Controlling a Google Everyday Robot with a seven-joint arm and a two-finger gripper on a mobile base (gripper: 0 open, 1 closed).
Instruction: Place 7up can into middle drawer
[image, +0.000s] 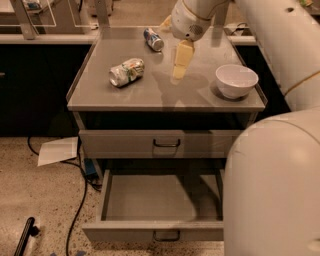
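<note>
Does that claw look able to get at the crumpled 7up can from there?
Probably yes: the claw hangs above the tabletop beside the 7up can, and nothing stands between them.

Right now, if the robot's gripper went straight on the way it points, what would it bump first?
Probably the cabinet top, between the 7up can and the white bowl. The gripper hangs above it, pointing down; depth is unclear.

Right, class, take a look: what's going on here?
A robot arm is working at a cabinet. Its gripper hangs over the tabletop, right of the 7up can and not touching it. The can lies on its side. A blue can and a bowl are also on top. The open drawer below doesn't hold the can yet.
</note>
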